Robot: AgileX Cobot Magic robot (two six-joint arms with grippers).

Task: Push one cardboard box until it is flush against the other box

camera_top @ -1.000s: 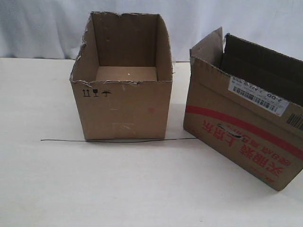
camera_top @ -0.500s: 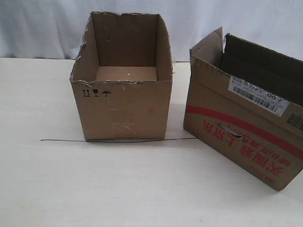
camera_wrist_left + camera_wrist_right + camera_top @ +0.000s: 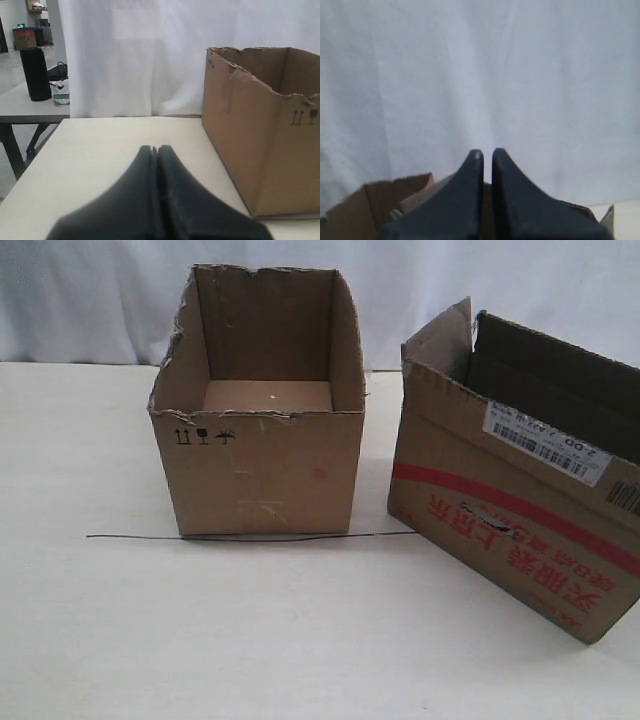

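Note:
The cardboard box (image 3: 500,530), with a red stripe, red characters and a white barcode label, stands at the right, turned at an angle. The other box (image 3: 265,470), plain with a ragged rim and small black symbols, stands left of it across a narrow gap. Neither gripper shows in the exterior view. My left gripper (image 3: 156,148) is shut and empty, well above the table with the other box (image 3: 265,140) off to one side, apart from it. My right gripper (image 3: 487,151) is shut, with open cardboard flaps (image 3: 350,215) showing just beyond its fingers.
A thin black wire (image 3: 130,537) lies on the pale table (image 3: 250,640) along the plain box's front foot. A white curtain (image 3: 80,300) hangs behind. The left wrist view shows a side table with a black cylinder (image 3: 35,75) past the table's edge.

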